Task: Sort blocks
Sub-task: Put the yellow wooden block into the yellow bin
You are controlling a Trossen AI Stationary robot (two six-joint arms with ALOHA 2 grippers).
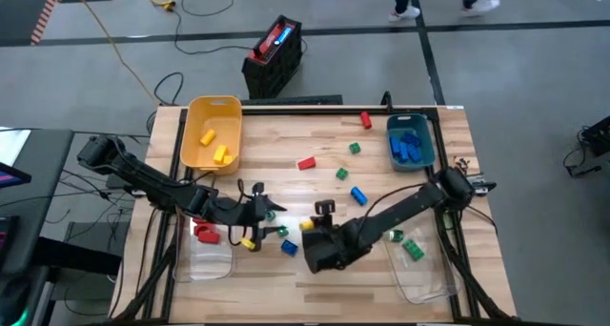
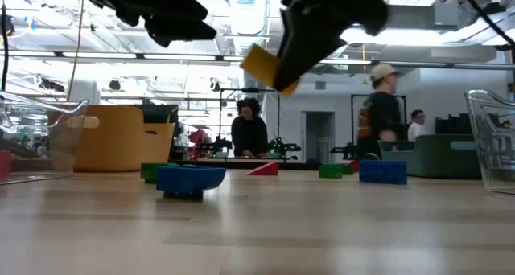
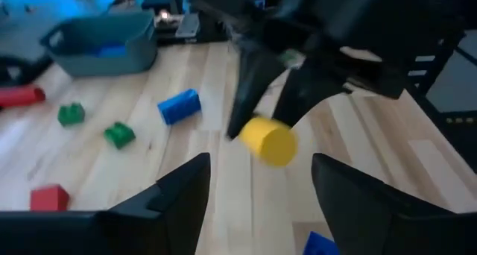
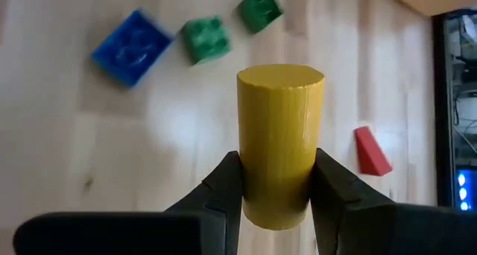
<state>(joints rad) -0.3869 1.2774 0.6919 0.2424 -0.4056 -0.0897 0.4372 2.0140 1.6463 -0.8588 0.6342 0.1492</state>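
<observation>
My right gripper (image 4: 276,173) is shut on a yellow cylinder block (image 4: 280,136) and holds it above the table's middle, near the front; the cylinder also shows in the high view (image 1: 307,225) and the low view (image 2: 265,66). My left gripper (image 3: 257,173) stands open just left of it (image 1: 262,210), facing the cylinder (image 3: 268,139), with nothing between its fingers. Loose blocks lie flat on the table: blue (image 4: 133,46), green (image 4: 205,37), red (image 1: 306,163), blue (image 1: 358,195), yellow (image 1: 248,242). My right gripper pinches the cylinder's round side (image 4: 277,199) between its two fingers, near the end farther from the wrist camera. The fingers slant down from the table's right, and the cylinder lies across them, its free end (image 4: 280,77) sticking out to the side. It hangs clear of the table.
A yellow bin (image 1: 212,133) with yellow blocks stands far left, a teal bin (image 1: 411,142) with blue blocks far right. A clear bin (image 1: 205,254) with a red block is near left, another (image 1: 424,269) with green blocks near right. People stand beyond the table.
</observation>
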